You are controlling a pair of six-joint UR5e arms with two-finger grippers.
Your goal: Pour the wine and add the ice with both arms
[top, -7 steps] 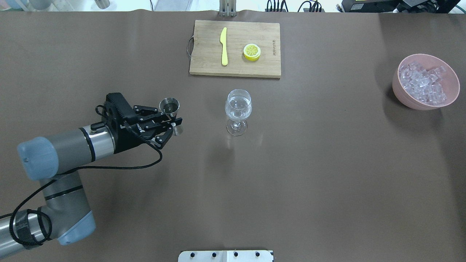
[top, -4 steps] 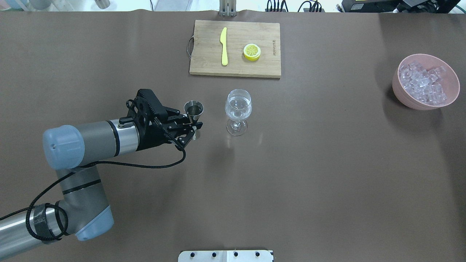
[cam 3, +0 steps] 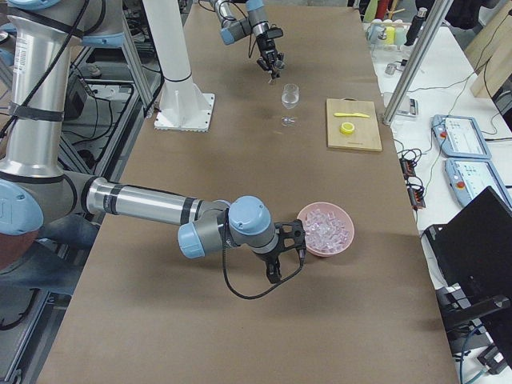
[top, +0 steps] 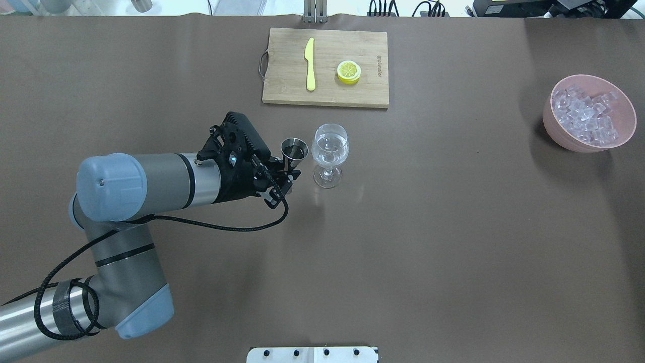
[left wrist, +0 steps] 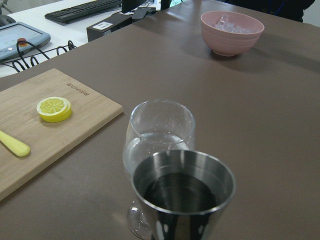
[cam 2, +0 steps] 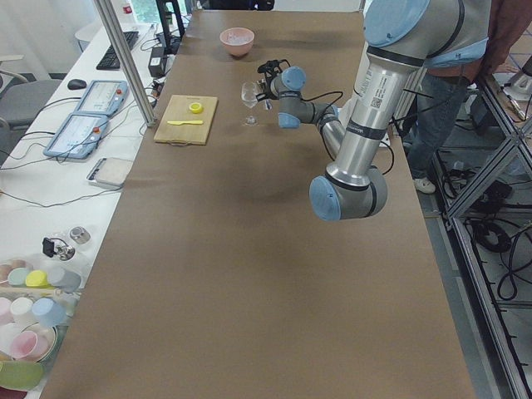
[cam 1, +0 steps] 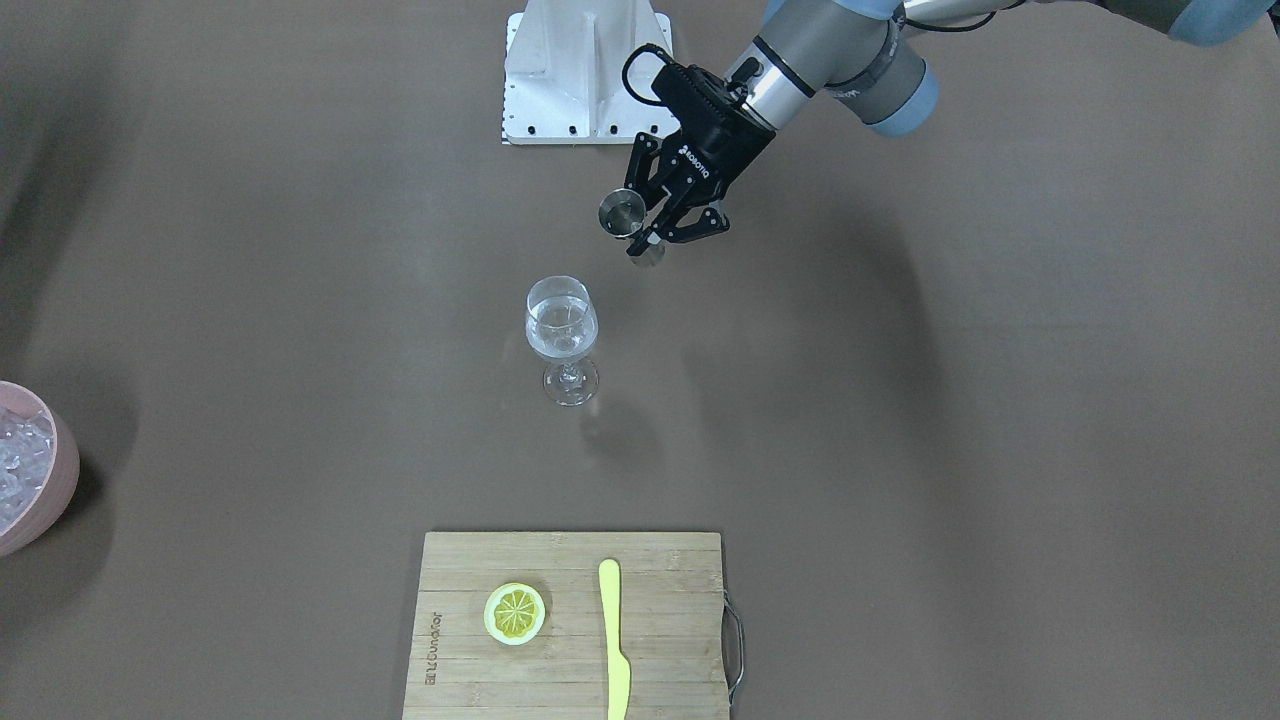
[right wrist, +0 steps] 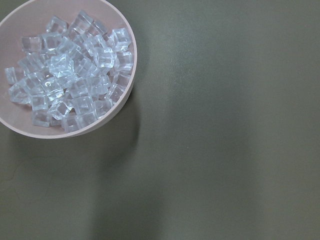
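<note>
My left gripper is shut on the waist of a steel jigger, held upright above the table just left of the stemmed glass. The jigger's rim nearly touches the glass bowl, and its inside looks dark. Clear wine fills the lower part of the glass. Ice fills a pink bowl at the far right. My right gripper hovers beside that bowl and shows only in the exterior right view, wide open. Its wrist camera looks down on the ice.
A wooden cutting board lies behind the glass with a yellow knife and a lemon slice on it. The white pedestal base stands at the robot's side of the table. A person stands behind the arm.
My left arm has swung right with the jigger, from well left of the glass to right beside it. The glass, bowl and board have not moved.
</note>
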